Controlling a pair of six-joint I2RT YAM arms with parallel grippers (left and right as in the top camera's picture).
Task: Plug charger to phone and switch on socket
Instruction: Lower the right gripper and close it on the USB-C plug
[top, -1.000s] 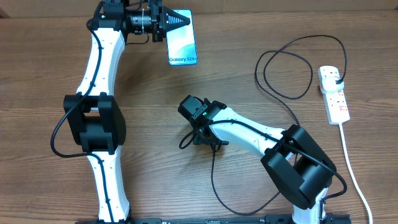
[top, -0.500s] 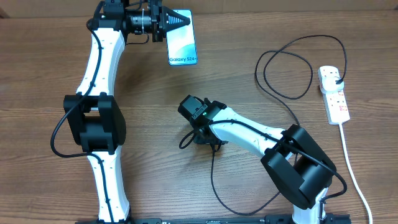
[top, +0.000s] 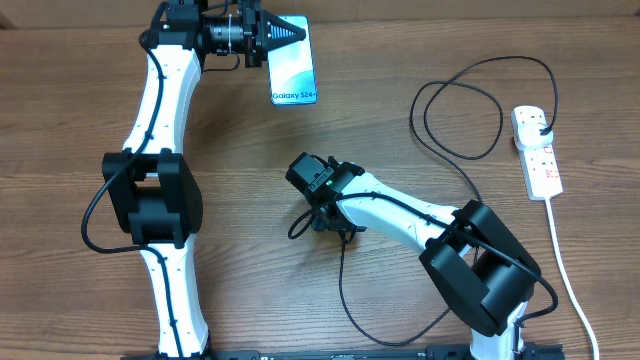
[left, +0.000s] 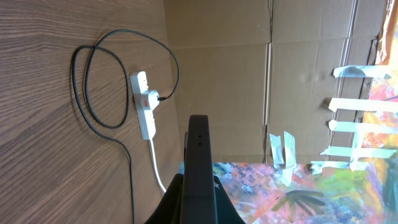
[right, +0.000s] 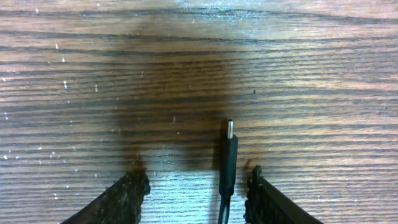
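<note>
**Overhead:** my left jaws (top: 288, 32) pinch the phone (top: 295, 70) at the table's (top: 80, 120) far edge, its long axis running far-to-near. My right jaws (top: 322, 215) hang over the charger (top: 341, 275) mid-table, well apart from the socket (top: 538, 158). **Left wrist:** the phone shows edge-on, clamped between pressed-together jaws. **Right wrist:** my spread jaws straddle the charger's tip, lying flat and pointing straight ahead. It sits nearer one finger, so I should centre first, then close squarely across its length.

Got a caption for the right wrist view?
Open right gripper straddles the thin black charger cable's silver-tipped plug on the wooden table.
</note>
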